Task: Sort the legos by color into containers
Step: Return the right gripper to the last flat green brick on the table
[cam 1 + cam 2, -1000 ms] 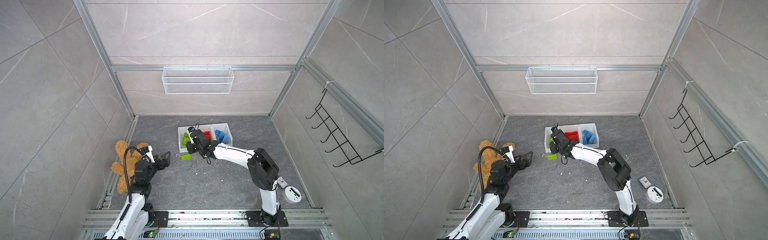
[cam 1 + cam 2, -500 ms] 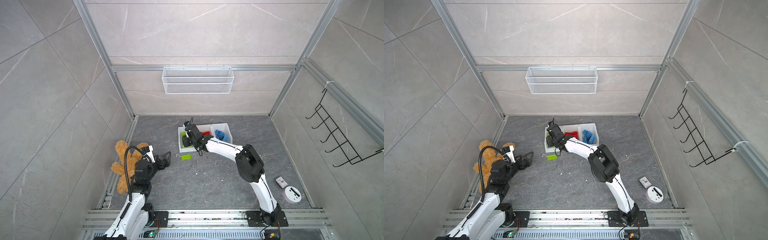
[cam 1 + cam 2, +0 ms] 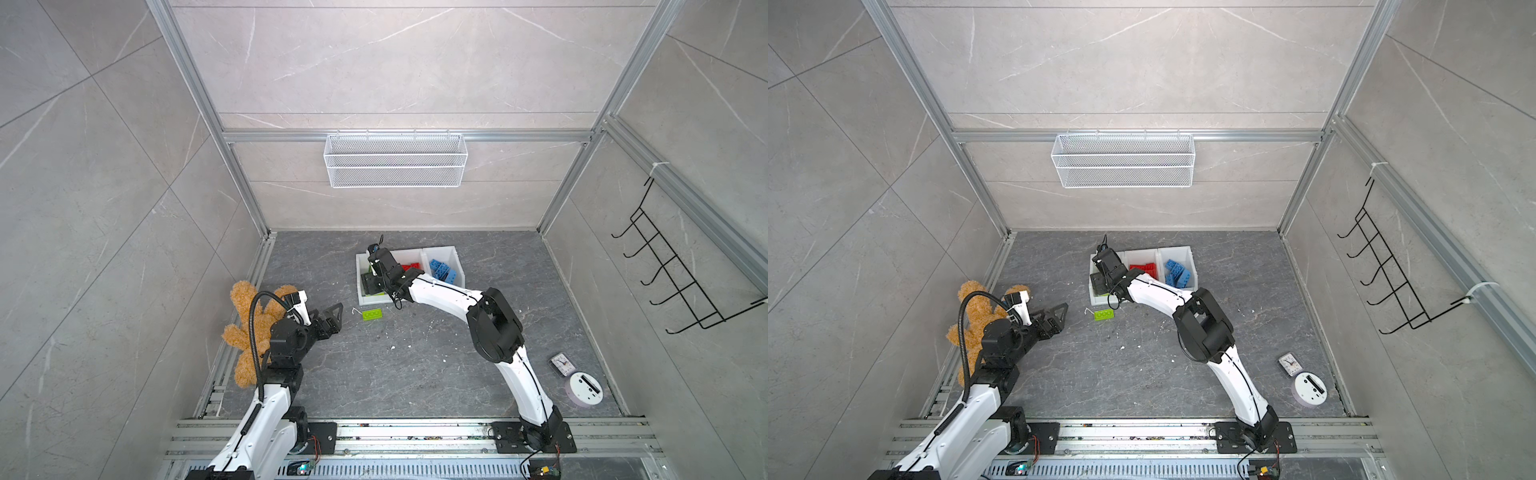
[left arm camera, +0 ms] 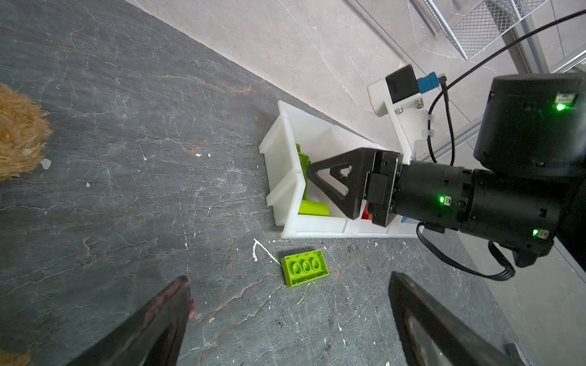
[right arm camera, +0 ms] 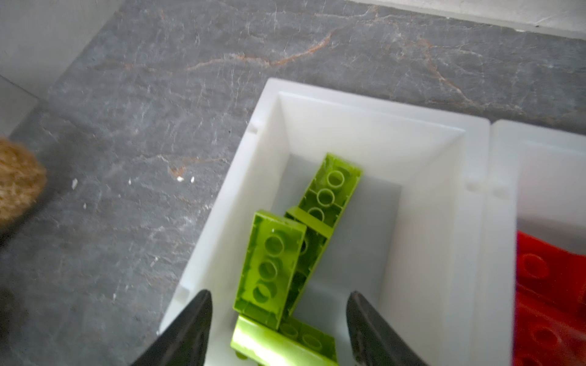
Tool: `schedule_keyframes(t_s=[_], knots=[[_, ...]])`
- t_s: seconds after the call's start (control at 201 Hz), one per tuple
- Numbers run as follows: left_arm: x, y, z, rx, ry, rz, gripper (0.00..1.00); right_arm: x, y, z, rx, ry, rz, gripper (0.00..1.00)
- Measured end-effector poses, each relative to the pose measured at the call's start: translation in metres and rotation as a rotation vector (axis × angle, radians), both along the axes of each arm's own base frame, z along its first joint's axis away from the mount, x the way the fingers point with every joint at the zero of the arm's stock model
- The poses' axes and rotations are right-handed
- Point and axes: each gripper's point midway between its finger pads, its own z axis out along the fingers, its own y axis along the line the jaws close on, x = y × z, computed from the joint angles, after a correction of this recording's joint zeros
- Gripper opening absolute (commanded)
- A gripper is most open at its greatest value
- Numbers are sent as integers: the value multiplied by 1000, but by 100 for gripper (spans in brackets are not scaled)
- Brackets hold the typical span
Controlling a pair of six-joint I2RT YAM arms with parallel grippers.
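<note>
Altogether three white bins (image 3: 440, 251), one loose lime brick (image 3: 372, 314) just outside.

Robot test cell, lab setting: stone-look wall panels (image 3: 395, 62) in alu. frame (image 3: 407, 136); 2 arms (image 3: 440, 291) bolted to base rail (image 3: 415, 432); wall-hung wire basket (image 3: 395, 166) & hook rack (image 3: 673, 270).

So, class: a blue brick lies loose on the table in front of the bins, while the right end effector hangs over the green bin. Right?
No: the loose brick is lime green, not blue, as the left wrist view shows. The rest holds.
</note>
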Motion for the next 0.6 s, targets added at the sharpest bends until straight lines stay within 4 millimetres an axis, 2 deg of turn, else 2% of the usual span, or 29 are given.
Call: schedule_keyframes(t_s=[0.109,0.269,0.373,0.473,0.597], knots=[[0,0,0,2,0,0,100,-17,-9,4,16,8,32,78],[0,0,-3,3,8,0,100,-48,-25,29,77,-4,86,81],[0,0,-3,3,8,0,100,-68,-34,38,116,1,122,83],[1,0,-3,3,10,0,100,-86,-41,33,136,20,152,84],[1,0,-5,4,15,-1,100,-110,-45,12,137,79,203,87]])
